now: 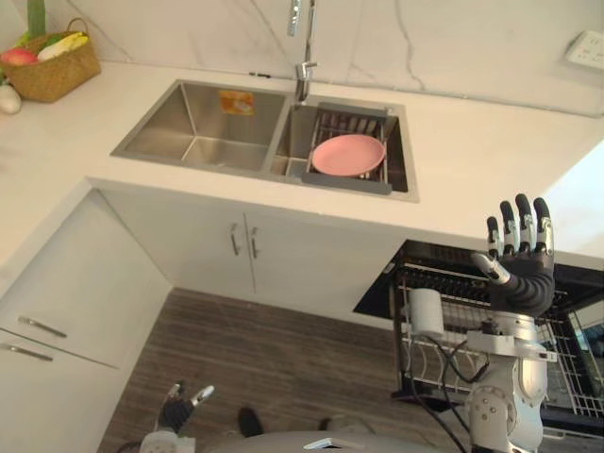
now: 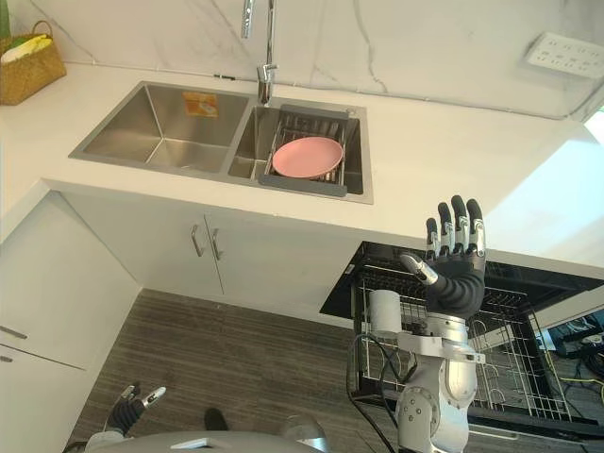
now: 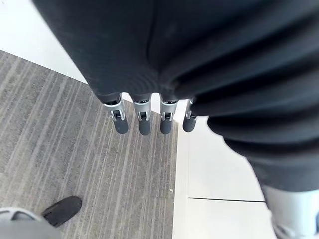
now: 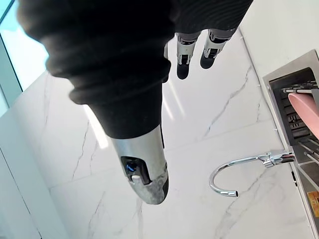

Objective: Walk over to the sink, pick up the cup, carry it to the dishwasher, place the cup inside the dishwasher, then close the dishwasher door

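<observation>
At lower left the left hand (image 1: 176, 409) hangs low with relaxed fingers, holding nothing. At lower right the right hand (image 1: 521, 269) is raised, fingers straight and empty. The cup (image 1: 427, 311) stands just to its left in the rack (image 2: 510, 351) of the open dishwasher (image 2: 342, 294), so the right hand looks far nearer for closing it.

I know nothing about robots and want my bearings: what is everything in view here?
sink: one, steel, two basins, set in the white counter
faucet: one, chrome, behind the sink
drying rack: one, dark, across the right basin
plate: one, pink, on the drying rack
basket: one, wicker, holding fruit, counter's far left
cabinet doors: two, white, under the sink
dishwasher: one, open, wire basket out
cup: one, white, in the dishwasher
socket: one, white, wall
left hand: open, low over the floor
right hand: open, raised above the dishwasher
</observation>
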Controlling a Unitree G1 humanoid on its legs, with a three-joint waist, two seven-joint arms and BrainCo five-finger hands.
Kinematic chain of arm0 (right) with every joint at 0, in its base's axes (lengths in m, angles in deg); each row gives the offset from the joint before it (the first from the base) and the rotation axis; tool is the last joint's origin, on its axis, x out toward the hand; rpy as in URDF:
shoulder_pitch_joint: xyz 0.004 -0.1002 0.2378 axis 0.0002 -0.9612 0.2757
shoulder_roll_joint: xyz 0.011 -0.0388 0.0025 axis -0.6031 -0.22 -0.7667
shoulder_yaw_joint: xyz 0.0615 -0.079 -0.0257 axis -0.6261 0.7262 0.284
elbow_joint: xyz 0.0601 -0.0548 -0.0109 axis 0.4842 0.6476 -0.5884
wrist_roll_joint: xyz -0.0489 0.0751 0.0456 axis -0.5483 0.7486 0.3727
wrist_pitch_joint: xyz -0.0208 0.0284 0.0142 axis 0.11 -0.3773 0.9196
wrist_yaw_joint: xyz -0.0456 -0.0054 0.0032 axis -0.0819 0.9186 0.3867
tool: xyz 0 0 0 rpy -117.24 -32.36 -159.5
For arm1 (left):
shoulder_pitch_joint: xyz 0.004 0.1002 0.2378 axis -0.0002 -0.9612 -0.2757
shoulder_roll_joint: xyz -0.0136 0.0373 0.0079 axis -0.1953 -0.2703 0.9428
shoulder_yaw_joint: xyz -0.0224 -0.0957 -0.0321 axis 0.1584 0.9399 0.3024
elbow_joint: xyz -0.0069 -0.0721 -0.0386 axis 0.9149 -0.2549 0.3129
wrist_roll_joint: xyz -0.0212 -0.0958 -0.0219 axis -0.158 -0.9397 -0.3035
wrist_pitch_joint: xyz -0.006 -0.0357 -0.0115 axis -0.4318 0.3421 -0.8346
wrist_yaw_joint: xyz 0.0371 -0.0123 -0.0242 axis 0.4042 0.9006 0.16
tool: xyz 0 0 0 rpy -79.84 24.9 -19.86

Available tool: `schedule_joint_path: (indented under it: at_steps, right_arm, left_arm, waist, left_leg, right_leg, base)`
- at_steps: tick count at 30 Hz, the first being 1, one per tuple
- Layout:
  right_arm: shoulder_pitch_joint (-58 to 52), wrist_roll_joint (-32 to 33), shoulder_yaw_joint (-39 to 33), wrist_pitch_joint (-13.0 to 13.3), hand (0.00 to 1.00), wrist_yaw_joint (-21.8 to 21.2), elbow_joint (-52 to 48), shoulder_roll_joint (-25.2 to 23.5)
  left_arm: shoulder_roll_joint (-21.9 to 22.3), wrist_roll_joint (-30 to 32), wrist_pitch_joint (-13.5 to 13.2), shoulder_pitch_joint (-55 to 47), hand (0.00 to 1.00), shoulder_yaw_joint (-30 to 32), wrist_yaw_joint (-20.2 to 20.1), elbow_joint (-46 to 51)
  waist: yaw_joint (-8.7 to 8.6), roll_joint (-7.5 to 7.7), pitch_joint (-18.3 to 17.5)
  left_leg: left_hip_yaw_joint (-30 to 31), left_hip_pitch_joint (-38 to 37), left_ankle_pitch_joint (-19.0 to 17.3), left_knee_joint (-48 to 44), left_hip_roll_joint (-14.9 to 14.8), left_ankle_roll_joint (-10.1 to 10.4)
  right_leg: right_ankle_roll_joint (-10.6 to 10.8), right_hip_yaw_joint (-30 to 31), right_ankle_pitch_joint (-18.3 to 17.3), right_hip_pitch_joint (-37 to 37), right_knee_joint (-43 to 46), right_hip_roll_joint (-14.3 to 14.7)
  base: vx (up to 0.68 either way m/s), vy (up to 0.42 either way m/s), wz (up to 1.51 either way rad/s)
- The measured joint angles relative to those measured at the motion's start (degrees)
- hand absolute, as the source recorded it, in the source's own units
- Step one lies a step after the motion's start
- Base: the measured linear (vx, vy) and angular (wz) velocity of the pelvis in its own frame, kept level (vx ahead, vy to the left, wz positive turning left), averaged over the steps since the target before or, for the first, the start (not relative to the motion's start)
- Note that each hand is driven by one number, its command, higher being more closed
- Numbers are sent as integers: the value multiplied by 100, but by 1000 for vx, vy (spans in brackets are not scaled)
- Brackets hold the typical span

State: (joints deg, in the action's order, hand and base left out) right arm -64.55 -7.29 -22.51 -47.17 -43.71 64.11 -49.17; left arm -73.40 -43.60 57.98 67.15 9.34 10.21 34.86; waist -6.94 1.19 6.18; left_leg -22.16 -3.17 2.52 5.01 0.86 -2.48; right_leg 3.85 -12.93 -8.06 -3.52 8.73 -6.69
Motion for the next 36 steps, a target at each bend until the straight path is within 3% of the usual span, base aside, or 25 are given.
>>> schedule_joint_path:
  at_steps: [5, 7, 8, 9, 11, 12, 14, 15, 16, 17, 18, 19, 20, 21, 22, 26, 28, 29, 30, 31, 32, 33, 36]
  right_arm:
    - [6, 1, 7, 74, 0, 174, -3, -10]
    - [2, 5, 13, 74, 0, 169, -5, -22]
    - [-10, 15, 13, 75, 0, 163, -21, -20]
    - [-5, 55, 36, 73, 0, 159, -24, -23]
    - [-52, 117, 124, 68, 0, 115, -119, -19]
    - [-125, 117, 100, 73, 0, 104, -174, -14]
    - [-110, 124, 34, 94, 0, 102, -193, 3]
    - [-95, 123, 27, 96, 0, 102, -193, 6]
    - [-92, 122, 36, 95, 0, 103, -192, 9]
    - [-60, 120, 71, 94, 0, 98, -191, 21]
    - [-46, 121, 118, 88, 0, 82, -187, 0]
    - [3, 122, 297, 85, 0, 61, -199, 61]
    - [2, 121, 401, 85, 0, 47, -200, 106]
    - [37, 122, 576, 88, 0, 40, -196, 168]
    - [143, 120, 745, 88, 0, 38, -194, 173]
    - [212, 121, 883, 87, 0, -48, -193, 142]
    - [120, 119, 805, 87, 0, -111, -195, 72]
    - [115, 119, 791, 89, 0, -113, -195, 4]
    - [103, 113, 806, 94, 0, -115, -194, -31]
    - [96, 104, 806, 100, 0, -116, -192, -30]
    - [96, 95, 804, 139, 0, -113, -167, -23]
    - [97, 93, 808, 157, 0, -112, -150, -11]
    - [98, 115, 785, 208, 0, -118, -134, 8]
  left_arm:
    - [95, -73, -25, 79, 0, -119, -76, 40]
    - [81, -110, -25, 104, 0, -97, -89, 40]
    - [96, -113, -25, 131, 0, -39, -33, 36]
    - [126, -102, -22, 179, 0, 86, 32, 44]
    - [324, -306, -5, 146, 0, 372, 140, 202]
    - [411, -479, 11, 87, 0, 367, 159, 234]
    - [478, -506, 7, 42, 0, 361, 160, 270]
    - [504, -509, 5, 18, 0, 377, 160, 276]
    - [520, -501, 3, 28, 0, 410, 176, 284]
    - [546, -506, -5, 16, 0, 454, 204, 325]
    - [582, -479, -39, 22, 0, 545, 278, 344]
    - [670, -468, -119, -21, 0, 571, 370, 370]
    - [685, -513, -167, -106, 0, 604, 418, 456]
    - [675, -681, -300, -158, 0, 687, 407, 535]
    - [656, -781, -312, -136, 0, 726, 374, 519]
    - [645, -768, -299, -128, 0, 744, 353, 511]
    - [649, -701, -214, -87, 0, 739, 367, 502]
    - [634, -641, -166, -60, 0, 647, 386, 498]
    - [579, -531, -124, -47, 0, 478, 400, 497]
    - [563, -470, -112, -40, 0, 385, 405, 497]
    - [535, -306, -65, -25, 0, 190, 409, 496]
    - [530, -253, -50, -24, 0, 102, 414, 498]
    - [491, -155, 152, 92, 0, 5, 406, 492]
  waist:
    - [29, -26, -22]
    - [22, 27, 5]
    - [18, 18, 31]
    - [19, 11, 98]
    - [42, -91, 250]
    - [65, -141, 258]
    - [55, -252, 276]
    - [58, -270, 300]
    - [78, -265, 322]
    - [127, -299, 347]
    - [222, -326, 368]
    - [230, -482, 423]
    - [226, -487, 444]
    - [282, -399, 451]
    - [331, -343, 417]
    - [333, -139, 278]
    - [328, -23, 184]
    - [333, 30, 164]
    - [314, 47, 164]
    - [309, 53, 165]
    - [258, 17, 149]
    - [205, -5, 140]
    - [126, -87, 132]
  left_leg:
    - [-231, 13, -32, -61, -120, 103]
    - [-329, 320, -376, -769, -303, 175]
    - [-402, 694, -761, -1764, -606, 261]
    - [-476, 1067, -955, -2794, -933, 218]
    - [-361, 1614, -910, -4682, -1583, 256]
    - [-171, 1604, -1051, -4858, -1600, 542]
    - [-126, 1532, -1333, -4406, -1449, 767]
    - [-31, 1539, -1393, -3724, -1167, 806]
    - [168, 1556, -1257, -3101, -907, 835]
    - [468, 1545, -844, -2431, -694, 847]
    - [524, 1346, -763, -2270, -512, 679]
    - [534, 1400, -1184, -2659, -612, 903]
    - [540, 1441, -1285, -2866, -651, 845]
    - [394, 1417, -1504, -3088, -607, 400]
    - [181, 1386, -1632, -3147, -587, 136]
    - [-169, 1265, -1777, -2899, -365, -164]
    - [-297, 1098, -1807, -2640, -232, -221]
    - [-381, 915, -1814, -2474, -165, -267]
    - [-453, 639, -1841, -2329, -99, -288]
    - [-452, 481, -1852, -2234, -38, -293]
    - [-463, 157, -1872, -2032, 19, -320]
    - [-465, 42, -1869, -1937, 6, -315]
    - [-404, -355, -1836, -1648, -222, -216]
  right_leg:
    - [-66, 257, -4, 138, 42, 122]
    - [-99, 305, -22, 197, 104, 129]
    - [-220, 357, -104, 218, 81, 193]
    - [-242, 411, -143, 158, 108, 268]
    - [-327, 602, -239, -142, 139, 460]
    - [-326, 683, -312, -298, 138, 473]
    - [-271, 832, -363, -364, 148, 444]
    - [-209, 982, -402, -371, 159, 342]
    - [-153, 1096, -438, -373, 156, 246]
    - [-99, 1249, -474, -389, 132, 177]
    - [-176, 1621, -573, -468, -59, 181]
    - [-176, 1875, -579, -568, 137, 433]
    - [-221, 1999, -528, -575, 198, 515]
    - [-213, 2056, -610, -654, 247, 460]
    - [-131, 2334, -681, -632, 232, 377]
    - [-7, 2491, -707, -345, 484, 179]
    - [358, 2408, -818, 34, 1329, 108]
    - [680, 2283, -782, 508, 2380, 67]
    - [749, 2034, -539, 979, 3442, -70]
    - [601, 1819, -480, 1171, 3908, -192]
    - [240, 1367, -535, 1535, 4597, -407]
    - [164, 1225, -575, 1642, 4614, -417]
    - [-16, 344, -706, 2027, 3479, -271]
  base:
    - [6, -46, -21]
    - [24, -67, -30]
    - [7, -96, -24]
    - [-11, -122, -30]
    - [22, -43, -43]
    - [93, 41, -44]
    - [125, 111, -38]
    - [151, 175, -42]
    - [158, 207, -49]
    - [126, 223, -65]
    - [224, 253, -73]
    - [281, 231, -61]
    - [323, 126, -50]
    - [278, 139, -57]
    - [231, 144, -61]
    - [196, 138, -46]
    - [229, 84, -24]
    - [293, 97, -28]
    - [295, 97, -25]
    - [263, 81, -13]
    - [214, 56, -2]
    - [277, 50, 2]
    - [316, -20, 8]
